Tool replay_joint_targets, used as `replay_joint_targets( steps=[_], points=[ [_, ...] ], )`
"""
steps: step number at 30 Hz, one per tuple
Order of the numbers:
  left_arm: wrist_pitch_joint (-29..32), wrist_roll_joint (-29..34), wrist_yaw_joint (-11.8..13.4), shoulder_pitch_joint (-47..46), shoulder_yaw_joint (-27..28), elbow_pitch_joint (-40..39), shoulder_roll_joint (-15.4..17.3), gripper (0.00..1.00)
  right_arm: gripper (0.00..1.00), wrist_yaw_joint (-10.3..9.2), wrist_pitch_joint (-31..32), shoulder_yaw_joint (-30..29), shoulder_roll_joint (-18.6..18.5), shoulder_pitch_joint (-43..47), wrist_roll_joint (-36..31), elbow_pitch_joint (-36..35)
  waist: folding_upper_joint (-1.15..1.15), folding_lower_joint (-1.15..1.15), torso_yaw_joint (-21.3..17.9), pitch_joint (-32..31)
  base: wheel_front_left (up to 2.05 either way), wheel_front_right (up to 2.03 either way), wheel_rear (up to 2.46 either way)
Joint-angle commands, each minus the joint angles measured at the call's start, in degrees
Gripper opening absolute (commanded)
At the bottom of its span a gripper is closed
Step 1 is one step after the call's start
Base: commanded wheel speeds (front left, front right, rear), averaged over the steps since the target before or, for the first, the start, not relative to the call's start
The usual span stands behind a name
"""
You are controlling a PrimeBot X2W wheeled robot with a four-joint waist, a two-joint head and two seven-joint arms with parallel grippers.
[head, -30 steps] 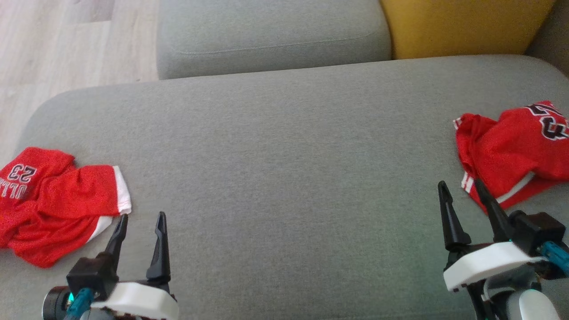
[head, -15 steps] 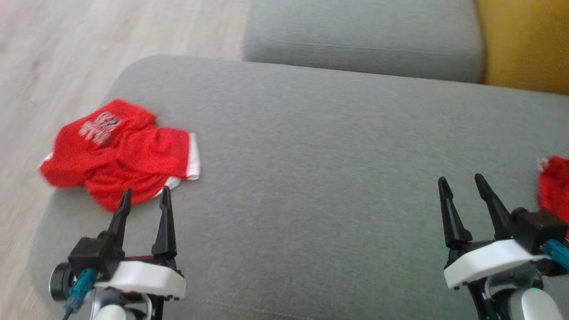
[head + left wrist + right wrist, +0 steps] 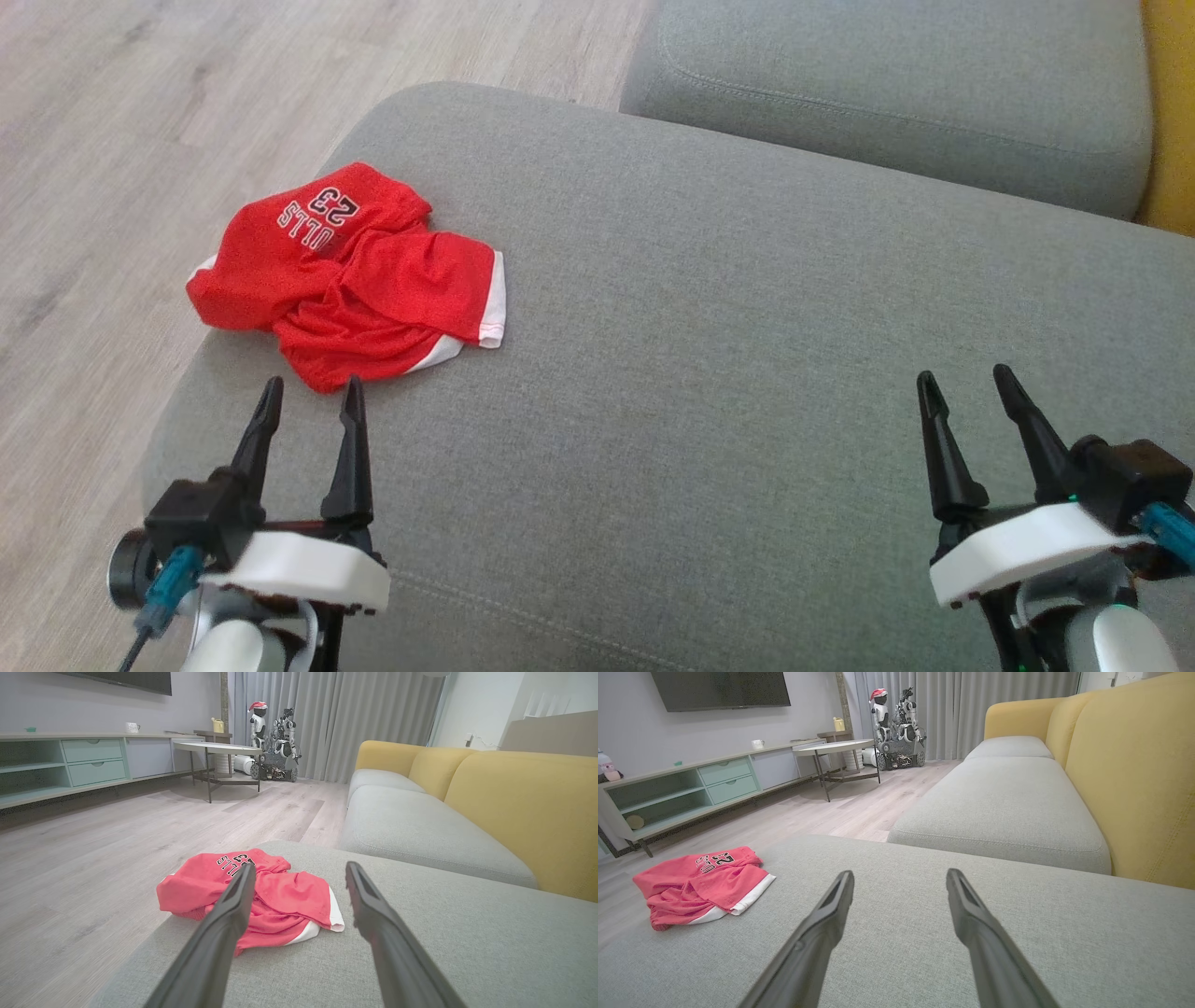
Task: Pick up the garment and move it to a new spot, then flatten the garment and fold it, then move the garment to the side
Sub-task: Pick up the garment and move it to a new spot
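Observation:
The garment [image 3: 350, 275] is a crumpled red jersey with white trim and the number 23, lying near the far left corner of the grey sofa seat [image 3: 728, 373]. In the left wrist view the garment [image 3: 280, 896] sits just ahead of the fingers, and in the right wrist view the garment [image 3: 698, 884] lies far to the left. My left gripper [image 3: 311, 394] hovers open just short of the jersey's near edge, not touching it. My right gripper [image 3: 966, 385] stands open over bare cushion at the lower right, holding nothing.
A second grey seat cushion [image 3: 887, 93] lies beyond, with a yellow backrest [image 3: 1172, 121] at the right. Wooden floor [image 3: 112, 187] drops off past the sofa's left edge. A low table [image 3: 219, 749], cabinet [image 3: 70, 760] and another robot [image 3: 275, 742] stand far off.
The head camera has swung left, so the left jersey now sits further right and higher in view. A second red jersey at the right has left the picture. Both grippers stay open.

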Motion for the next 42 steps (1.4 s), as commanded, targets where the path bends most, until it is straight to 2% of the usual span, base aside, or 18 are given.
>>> replay_joint_targets(
  steps=[1,12,19,23,30,36,42],
  points=[
    [-0.7,0.7,-0.3,-3.7,2.8,-1.5,0.2,1.00,1.00,-0.04,0.2,1.3,-0.3,-1.5,0.0,-2.1,0.00,0.00,0.1,0.2,0.00,0.00,0.00],
    [-0.7,1.1,-2.0,-9.3,5.2,1.0,-1.2,1.00,1.00,-0.04,1.3,2.0,-0.3,-3.4,-0.9,-3.2,0.00,0.00,-1.1,4.0,0.00,0.00,0.00],
    [-0.7,0.7,-6.5,-22.4,9.7,9.5,-3.1,1.00,1.00,-0.04,4.0,3.3,-0.3,-7.4,-3.6,-6.1,0.00,0.00,-4.8,13.1,0.00,0.00,0.00],
    [-0.7,0.4,-10.0,-30.8,11.5,18.2,-3.3,1.00,1.00,-0.04,4.8,4.4,-1.0,-9.7,-4.2,-7.1,0.00,0.00,-6.5,17.5,0.00,0.00,0.00],
    [-0.3,-1.5,-15.8,-42.7,12.6,40.2,-1.8,1.00,1.00,-0.04,4.9,5.7,-1.9,-12.7,-4.0,-6.9,0.00,0.00,-8.6,22.4,0.00,0.00,0.00],
    [4.6,-2.5,-18.4,-50.4,11.0,56.1,-1.1,1.00,1.00,-0.04,4.9,6.0,-2.2,-13.7,-3.6,-6.2,0.00,0.00,-8.9,23.9,0.00,0.00,0.00],
    [13.8,-2.3,-18.9,-54.6,8.9,67.5,-0.6,1.00,1.00,-0.04,4.8,6.6,-2.4,-14.6,-3.0,-5.4,0.00,0.00,-9.3,23.8,0.00,0.00,0.00]
  ],
)
